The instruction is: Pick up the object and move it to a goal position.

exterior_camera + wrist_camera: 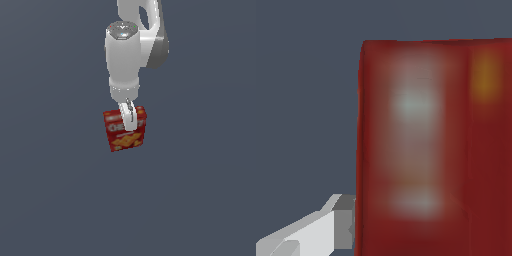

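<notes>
Red cracker box fills most of the wrist view, super blurry up close, with one grey finger pressed right against its side. From the exterior view the gripper is clamped on the box, white arm straight above, box tilted a bit against plain grey-blue.

The small red rectangular cracker box hangs directly below the white robot arm, near the exterior view's middle. One of the fingers lies in front of its upper face; another touches its side in the wrist view.
</notes>
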